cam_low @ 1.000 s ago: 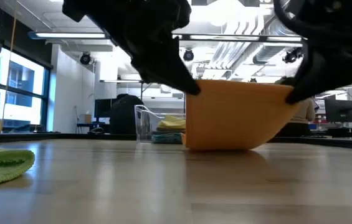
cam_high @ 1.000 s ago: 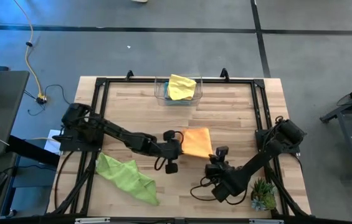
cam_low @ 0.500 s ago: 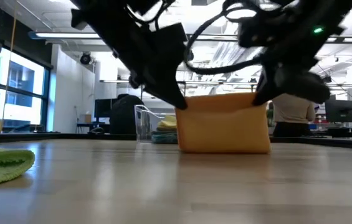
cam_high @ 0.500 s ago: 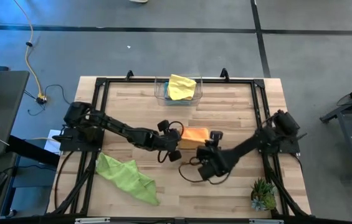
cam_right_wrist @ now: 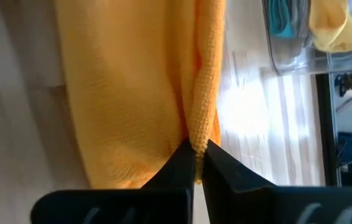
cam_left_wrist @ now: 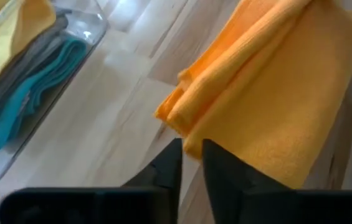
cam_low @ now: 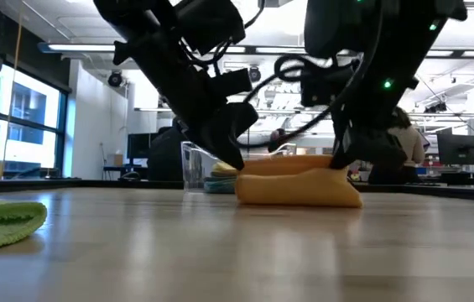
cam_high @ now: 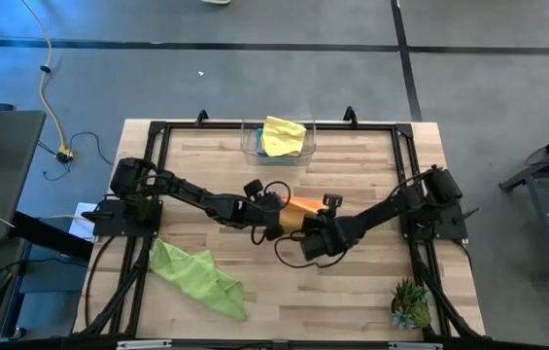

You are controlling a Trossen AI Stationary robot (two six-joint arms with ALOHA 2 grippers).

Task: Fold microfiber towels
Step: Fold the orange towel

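Observation:
The orange towel [cam_low: 299, 180] lies folded in several layers at mid-table, its underside on the wood. My left gripper [cam_left_wrist: 191, 152] stands at the towel's left end with a narrow gap between its fingertips, so it is slightly open. My right gripper [cam_right_wrist: 195, 152] is at the towel's right end, shut on it. A lime green towel [cam_high: 196, 277] lies crumpled near the front left. A yellow towel [cam_high: 284, 136] sits on top of grey [cam_left_wrist: 10, 84] and teal [cam_left_wrist: 20, 106] ones in the clear bin. My left gripper has its fingertips [cam_left_wrist: 174, 155] right at the orange towel's corner [cam_left_wrist: 185, 140], slanting down from the table's left; I cannot tell whether they touch it. My right gripper pinches the towel's bunched edge [cam_right_wrist: 199, 134], several layers, between its two fingers, slanting down from the table's right. The towel lies on the table below the fingers.
The clear bin [cam_high: 253, 148] stands at the far edge, behind the orange towel. A small green spiky plant [cam_high: 410, 303] sits at the front right corner. A black frame [cam_high: 157, 131] runs around the tabletop. Bare wood [cam_high: 284, 292] lies between the lime towel and the plant.
Both grippers have gone toward the table's far edge and down. The orange towel, which hung as an upright sheet between them, has been laid over and now lies low and folded on the table.

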